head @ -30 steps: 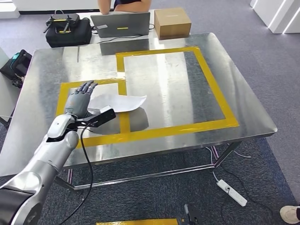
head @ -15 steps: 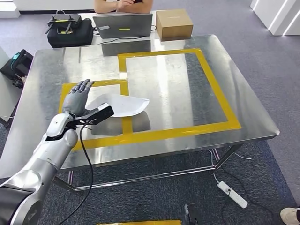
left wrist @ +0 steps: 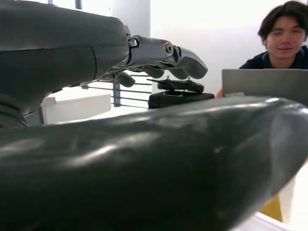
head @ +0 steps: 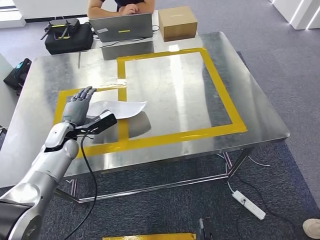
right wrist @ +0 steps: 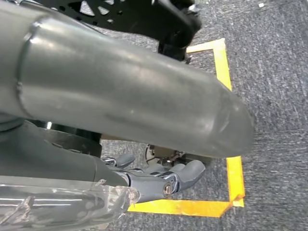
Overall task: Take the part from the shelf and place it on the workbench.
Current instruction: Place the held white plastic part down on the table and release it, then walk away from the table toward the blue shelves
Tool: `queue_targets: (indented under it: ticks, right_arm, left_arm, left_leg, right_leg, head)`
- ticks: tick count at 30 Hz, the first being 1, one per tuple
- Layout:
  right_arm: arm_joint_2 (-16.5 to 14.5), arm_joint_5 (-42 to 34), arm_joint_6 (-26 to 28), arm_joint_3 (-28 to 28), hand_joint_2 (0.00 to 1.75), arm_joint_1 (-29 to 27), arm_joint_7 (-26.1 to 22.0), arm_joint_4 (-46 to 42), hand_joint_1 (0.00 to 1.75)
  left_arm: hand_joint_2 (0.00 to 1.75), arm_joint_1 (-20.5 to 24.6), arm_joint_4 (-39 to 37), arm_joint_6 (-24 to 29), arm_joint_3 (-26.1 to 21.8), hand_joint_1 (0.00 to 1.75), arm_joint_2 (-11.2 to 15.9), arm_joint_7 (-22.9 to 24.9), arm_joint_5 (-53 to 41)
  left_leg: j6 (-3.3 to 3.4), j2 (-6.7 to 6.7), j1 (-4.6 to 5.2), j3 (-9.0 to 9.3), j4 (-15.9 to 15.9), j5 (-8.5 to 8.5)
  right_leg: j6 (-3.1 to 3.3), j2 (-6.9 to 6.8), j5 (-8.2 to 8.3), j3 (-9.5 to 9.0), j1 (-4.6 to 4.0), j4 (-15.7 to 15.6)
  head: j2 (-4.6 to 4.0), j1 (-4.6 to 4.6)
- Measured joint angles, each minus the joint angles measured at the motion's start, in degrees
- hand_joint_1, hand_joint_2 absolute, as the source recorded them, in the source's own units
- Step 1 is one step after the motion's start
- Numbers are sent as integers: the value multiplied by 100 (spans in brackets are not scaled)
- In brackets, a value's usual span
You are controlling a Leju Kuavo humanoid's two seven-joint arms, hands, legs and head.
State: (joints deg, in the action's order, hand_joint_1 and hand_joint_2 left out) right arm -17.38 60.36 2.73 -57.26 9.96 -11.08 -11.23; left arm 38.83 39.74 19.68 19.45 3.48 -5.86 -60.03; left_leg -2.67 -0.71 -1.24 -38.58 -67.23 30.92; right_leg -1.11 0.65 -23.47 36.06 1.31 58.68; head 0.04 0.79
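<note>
Head view: the left hand (head: 76,106) hovers flat, fingers spread and holding nothing, over the metal workbench (head: 181,95) at the frame's left. The pale sheet part (head: 117,108) lies just right of it, across the yellow tape (head: 122,127). Right hand (right wrist: 160,180): empty, over the floor.

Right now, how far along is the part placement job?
Mostly done: the flat pale part lies on the workbench, across the small yellow-taped box. In hand: nothing; the left hand sits beside the part with fingers spread. Left: pulling that arm away.
</note>
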Motion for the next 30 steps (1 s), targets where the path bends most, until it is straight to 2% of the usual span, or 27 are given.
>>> queue_targets:
  ticks: [1, 2, 3, 4, 6, 7, 8, 9, 11, 12, 13, 14, 16, 17, 18, 19, 21, 22, 23, 24, 26, 27, 28, 30]
  right_arm:
    - [4, -8, 0, 0, 0, -5, -2, 0, 0]
    - [7, -16, 0, -1, 0, -8, -4, 0, 0]
    - [11, -24, 0, -1, 0, -9, -5, 0, 0]
    - [14, -30, 0, -1, 0, -8, -5, 0, 0]
    - [16, -33, -1, -1, 0, -3, -5, -1, 0]
    - [17, -34, -1, -1, 0, -1, -7, -2, 0]
    - [19, -35, -1, -1, 0, 0, -9, -3, 0]
    - [21, -36, -1, -1, 0, 0, -11, -4, 0]
    - [28, -42, 1, -1, 0, -9, -14, -4, 0]
    - [32, -46, 2, -1, 0, -14, -15, -4, 0]
    - [37, -52, 4, -1, 0, -16, -15, -4, 0]
    - [41, -60, 7, -1, 0, -14, -16, -4, 0]
    - [52, -73, 13, -1, 0, -11, -16, -4, 0]
    - [60, -78, 15, -1, 0, -11, -15, -4, 0]
    - [67, -81, 18, -1, 0, -12, -15, -4, 0]
    - [73, -83, 19, -1, 0, -11, -15, -4, 0]
    - [83, -88, 20, -1, 0, -4, -18, -5, 0]
    - [87, -92, 20, 0, 0, 2, -23, -6, 0]
    - [91, -96, 20, 1, 0, 5, -30, -7, 0]
    - [95, -100, 19, 1, 0, 5, -36, -8, 0]
    - [99, -116, 20, 1, 0, -5, -43, -8, 0]
    - [101, -126, 20, 1, 0, -5, -43, -8, 0]
    - [104, -136, 19, 0, 0, -2, -45, -9, 0]
    - [107, -146, 15, -1, 0, -4, -47, -12, 0]
  left_arm:
    - [0, -15, 3, -3, -16, 0, 21, 0, 5]
    - [0, -34, 5, -6, -30, 0, 38, 0, 10]
    - [0, -51, 7, -6, -40, 0, 54, 0, 15]
    - [0, -63, 14, -6, -48, 0, 70, 0, 19]
    - [0, -59, 42, -5, -55, 0, 87, -1, 23]
    - [0, -53, 60, -5, -56, 0, 89, -2, 23]
    - [0, -47, 74, -4, -59, 0, 90, -2, 23]
    - [0, -45, 84, -3, -61, 0, 92, -2, 24]
    - [0, -56, 89, -3, -66, 0, 95, -2, 25]
    - [0, -60, 89, -3, -67, 0, 95, -2, 25]
    - [0, -62, 89, -3, -68, 0, 94, -2, 24]
    - [0, -61, 89, -3, -73, 0, 97, -2, 23]
    - [0, -67, 89, -1, -86, 0, 108, -2, 21]
    - [0, -76, 89, 1, -92, 0, 114, -2, 20]
    - [0, -88, 89, 3, -96, 0, 120, -3, 18]
    - [0, -98, 89, 5, -99, 0, 128, -4, 15]
    - [0, -107, 89, 16, -113, 0, 145, -8, 8]
    - [0, -106, 89, 23, -126, 0, 160, -10, 6]
    - [0, -104, 89, 30, -142, 0, 172, -13, 6]
    - [0, -104, 89, 34, -156, 0, 184, -16, 6]
    - [0, -119, 89, 37, -179, 0, 209, -24, 8]
    - [0, -134, 89, 36, -187, 0, 228, -29, 10]
    - [0, -150, 89, 36, -196, 0, 251, -33, 14]
    - [0, -171, 90, 36, -212, 0, 294, -37, 24]
  left_leg:
    - [-3, 0, 1, -127, -364, 171]
    - [0, 0, 1, -183, -583, 244]
    - [7, 1, 1, -137, -593, 208]
    - [17, 2, 1, 16, -397, 86]
    - [32, 14, -1, 527, 395, -180]
    - [46, 13, 7, 732, 723, -261]
    - [64, 11, 14, 850, 934, -286]
    - [89, 5, 27, 874, 1009, -284]
    - [169, 0, 38, 803, 1009, -356]
    - [213, 3, 38, 762, 1007, -404]
    - [257, 7, 34, 715, 1012, -459]
    - [292, 10, 34, 659, 1015, -516]
    - [338, 11, 53, 524, 1013, -628]
    - [349, 10, 68, 450, 1011, -684]
    - [352, 9, 81, 379, 1008, -738]
    - [350, 6, 93, 312, 1006, -789]
    - [328, 2, 108, 199, 1002, -887]
    - [306, 3, 116, 156, 1001, -933]
    - [279, 5, 119, 129, 1003, -980]
    - [250, 9, 117, 109, 1007, -1024]
    - [182, 10, 101, 83, 1030, -1111]
    - [150, 10, 95, 52, 1007, -1071]
    - [118, 10, 91, -2, 908, -939]
    - [67, 12, 83, -187, 362, -414]
  right_leg:
    - [14, -5, 29, 38, -7, 1]
    - [22, -10, 62, 78, -14, 1]
    - [21, -12, 98, 117, -17, 2]
    - [14, -15, 137, 159, -18, 3]
    - [-28, -17, 213, 233, -19, 7]
    - [-59, -16, 252, 262, -25, 7]
    - [-96, -15, 290, 280, -32, 7]
    - [-133, -14, 333, 291, -37, -3]
    - [-207, -12, 395, 306, -27, -34]
    - [-237, -17, 330, 343, -19, -1]
    - [-261, -21, 165, 404, -17, 128]
    - [-275, -28, -91, 495, -18, 391]
    - [-286, -31, -614, 695, -27, 1168]
    - [-281, -31, -742, 739, -32, 1483]
    - [-266, -31, -752, 700, -43, 1623]
    - [-239, -30, -662, 555, -58, 1539]
    - [-153, -26, -473, 14, -103, 856]
    - [-114, -24, -453, -266, -122, 454]
    - [-84, -19, -466, -459, -144, 160]
    - [-66, -15, -500, -550, -161, -5]
    - [-21, -19, -422, -526, -170, -62]
    - [21, -28, -363, -488, -160, -86]
    - [66, -36, -285, -437, -147, -110]
    - [116, -42, -136, -302, -131, -141]
  head:
    - [0, 2]
    - [0, 2]
    - [0, 2]
    - [0, 3]
    - [0, 4]
    - [0, 2]
    - [0, 2]
    - [1, 8]
    - [1, 20]
    - [1, 18]
    - [0, 11]
    - [0, 3]
    - [0, -4]
    - [0, -4]
    - [0, -3]
    - [0, -3]
    - [0, -2]
    - [0, 2]
    - [0, 4]
    - [0, 4]
    - [0, -2]
    - [0, 2]
    - [0, 15]
    - [0, 39]
